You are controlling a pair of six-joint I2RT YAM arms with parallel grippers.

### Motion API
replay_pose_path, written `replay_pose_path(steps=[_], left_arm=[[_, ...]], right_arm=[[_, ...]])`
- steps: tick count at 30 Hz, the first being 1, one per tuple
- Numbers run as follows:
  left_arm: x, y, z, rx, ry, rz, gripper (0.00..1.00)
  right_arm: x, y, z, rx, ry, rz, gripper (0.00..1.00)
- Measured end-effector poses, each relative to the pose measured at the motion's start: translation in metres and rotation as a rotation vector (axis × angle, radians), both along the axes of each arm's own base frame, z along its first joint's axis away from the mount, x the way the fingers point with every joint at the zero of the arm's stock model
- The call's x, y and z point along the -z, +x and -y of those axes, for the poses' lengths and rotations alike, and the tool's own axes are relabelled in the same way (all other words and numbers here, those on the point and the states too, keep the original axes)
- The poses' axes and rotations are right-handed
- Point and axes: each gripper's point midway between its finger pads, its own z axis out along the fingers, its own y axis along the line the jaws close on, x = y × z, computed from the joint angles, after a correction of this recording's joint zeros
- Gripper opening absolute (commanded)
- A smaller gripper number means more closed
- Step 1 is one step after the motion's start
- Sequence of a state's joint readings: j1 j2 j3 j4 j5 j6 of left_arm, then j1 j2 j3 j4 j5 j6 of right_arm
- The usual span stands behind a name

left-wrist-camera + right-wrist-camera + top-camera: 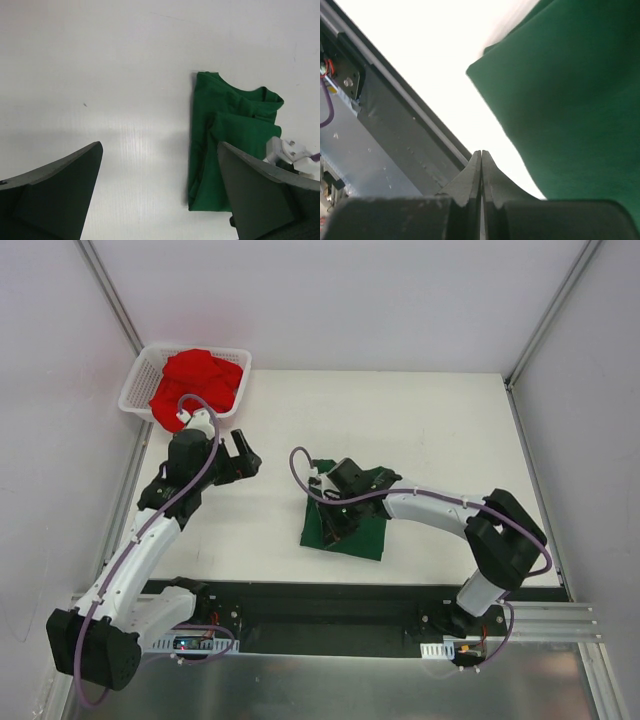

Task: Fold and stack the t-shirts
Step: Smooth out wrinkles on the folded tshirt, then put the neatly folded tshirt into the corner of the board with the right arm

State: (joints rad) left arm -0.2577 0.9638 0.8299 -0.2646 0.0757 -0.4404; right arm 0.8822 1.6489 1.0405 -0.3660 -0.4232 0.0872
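Note:
The dark green t-shirt [365, 532] lies folded into a flat rectangle on the white table, right of centre; the left wrist view shows it [225, 135] with its neckline at the top. My right gripper [331, 521] hovers over its left part, jaws pressed together with nothing between them [481, 153], and the green cloth [570, 100] lies just beside the tips. The red t-shirt [197, 381] sits crumpled in a white mesh basket [135, 390] at the back left. My left gripper [238, 456] hangs open over bare table [160, 146], between the basket and the green shirt.
The basket stands against the left wall at the table's far corner. The black base rail [330, 602] runs along the near edge and shows close behind the right fingertips [395, 110]. A white part of the right arm [290, 150] overlaps the green shirt's right side.

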Motion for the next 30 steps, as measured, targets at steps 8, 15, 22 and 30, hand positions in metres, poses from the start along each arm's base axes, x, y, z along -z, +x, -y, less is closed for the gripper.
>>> replay_pose_path(steps=[8, 15, 22, 30], left_arm=[[-0.011, 0.006, -0.024, -0.074, 0.031, 0.024, 0.99], [-0.01, 0.006, -0.032, -0.097, 0.046, 0.02, 0.99], [-0.008, 0.005, -0.037, -0.113, 0.057, 0.011, 0.99], [-0.006, 0.006, -0.041, -0.123, 0.065, 0.006, 0.99]], right_arm=[[-0.013, -0.013, -0.021, -0.061, 0.057, -0.019, 0.01], [0.023, -0.018, -0.039, -0.075, 0.03, -0.098, 0.01], [0.046, -0.01, -0.055, -0.066, -0.004, -0.126, 0.01], [0.048, 0.001, -0.054, -0.038, -0.036, -0.082, 0.01]])
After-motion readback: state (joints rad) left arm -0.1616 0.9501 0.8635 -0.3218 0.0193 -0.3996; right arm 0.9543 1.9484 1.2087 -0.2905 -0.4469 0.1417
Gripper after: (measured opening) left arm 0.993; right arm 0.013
